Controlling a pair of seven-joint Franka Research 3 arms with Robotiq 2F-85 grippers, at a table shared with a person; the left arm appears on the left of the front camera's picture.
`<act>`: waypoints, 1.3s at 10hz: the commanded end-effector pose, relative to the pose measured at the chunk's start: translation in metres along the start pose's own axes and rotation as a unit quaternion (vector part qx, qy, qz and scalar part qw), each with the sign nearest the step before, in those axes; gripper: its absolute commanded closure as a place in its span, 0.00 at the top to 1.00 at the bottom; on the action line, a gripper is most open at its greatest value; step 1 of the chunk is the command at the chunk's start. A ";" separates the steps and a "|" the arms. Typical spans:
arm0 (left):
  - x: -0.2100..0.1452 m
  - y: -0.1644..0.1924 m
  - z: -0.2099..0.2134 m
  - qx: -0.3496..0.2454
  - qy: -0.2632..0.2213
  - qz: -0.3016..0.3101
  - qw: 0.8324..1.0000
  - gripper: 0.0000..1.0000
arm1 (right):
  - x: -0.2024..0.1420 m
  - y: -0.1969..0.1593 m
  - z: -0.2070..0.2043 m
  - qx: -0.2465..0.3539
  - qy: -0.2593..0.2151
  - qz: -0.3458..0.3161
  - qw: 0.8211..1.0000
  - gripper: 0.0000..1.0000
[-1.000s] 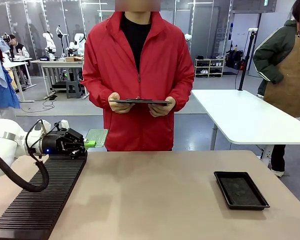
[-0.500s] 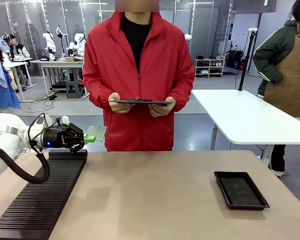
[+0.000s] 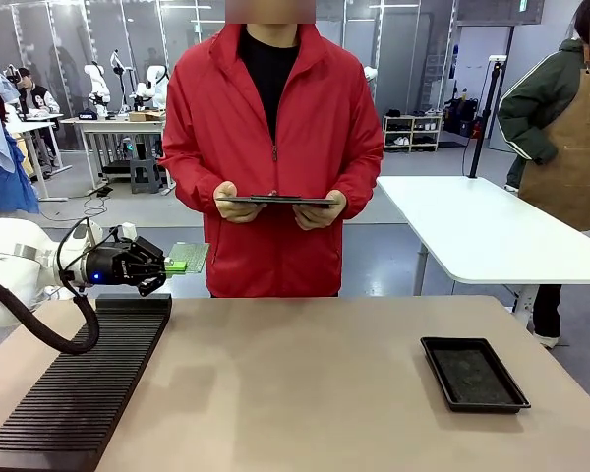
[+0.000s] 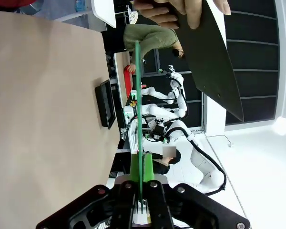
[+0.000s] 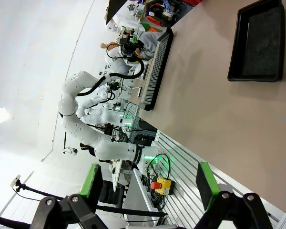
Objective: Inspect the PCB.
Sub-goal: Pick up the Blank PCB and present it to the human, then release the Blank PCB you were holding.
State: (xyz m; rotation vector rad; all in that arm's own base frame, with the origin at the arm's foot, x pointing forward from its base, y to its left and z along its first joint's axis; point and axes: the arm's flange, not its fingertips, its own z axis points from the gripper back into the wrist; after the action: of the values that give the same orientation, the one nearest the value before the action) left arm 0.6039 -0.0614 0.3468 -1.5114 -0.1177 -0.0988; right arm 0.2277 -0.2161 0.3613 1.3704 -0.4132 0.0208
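The PCB (image 3: 191, 258) is pinched by one edge between the green pads of the left tool (image 3: 173, 265), whose jaws are pressed together on it. It hangs in the air above the far left corner of the counter (image 3: 305, 374), roughly level, sticking out from the tool toward the person (image 3: 265, 147) at the far edge. Below the tool lies the far end of a black ribbed rack (image 3: 79, 393) that runs along the counter's left edge.

The person holds a dark tablet (image 3: 275, 200) in both hands, higher than the PCB and to its right, apart from it. A black tray (image 3: 472, 374) sits near the right edge, well apart from the left tool.

The left wrist view shows the PCB (image 4: 138, 95) edge-on, as a thin green line rising from between the pads (image 4: 135, 167). The tablet's underside (image 4: 209, 62) lies beyond its far end.

The right wrist view shows the right tool (image 5: 148, 191) with its fingers spread wide. It looks down on the tray (image 5: 257, 43) and the rack (image 5: 157, 67) across the counter (image 5: 219, 119).
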 end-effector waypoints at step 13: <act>-0.002 0.001 -0.001 0.000 0.001 0.003 1.000 0.03 | 0.000 0.001 0.000 0.005 -0.002 0.003 1.000 1.00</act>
State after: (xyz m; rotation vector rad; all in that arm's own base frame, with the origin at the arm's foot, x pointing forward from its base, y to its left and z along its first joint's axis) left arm 0.6033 -0.0615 0.3458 -1.5117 -0.1157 -0.0970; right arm 0.2277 -0.2161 0.3613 1.3704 -0.4132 0.0208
